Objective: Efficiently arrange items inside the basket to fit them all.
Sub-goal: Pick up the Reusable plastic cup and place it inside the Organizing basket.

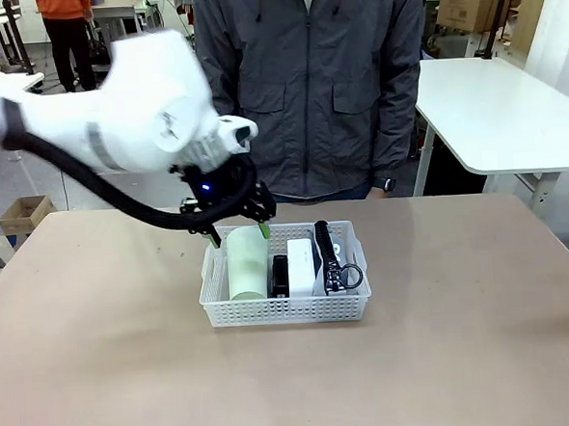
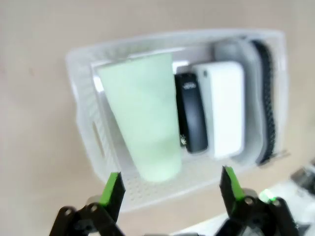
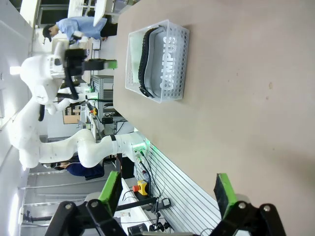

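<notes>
Basket point(image 1: 286, 309) mid-frame on bench point(image 1: 100, 359), slightly below centre in front view. Inside, left to right, side by side: cup point(image 1: 248, 263) lying on side, stapler point(image 1: 280, 275), boxy object point(image 1: 301, 267), pouch point(image 1: 332, 259) against right wall. Left claw point(image 1: 238, 233) above basket's far left corner, over cup. Person point(image 1: 315, 86) behind bench, top centre.

Basket point(image 1: 286, 309) mid-table holding cup point(image 1: 248, 263), stapler point(image 1: 280, 274), box point(image 1: 300, 266), pouch point(image 1: 332, 260); left gripper point(image 1: 237, 232) spread above, at 11 o'clock.
</notes>
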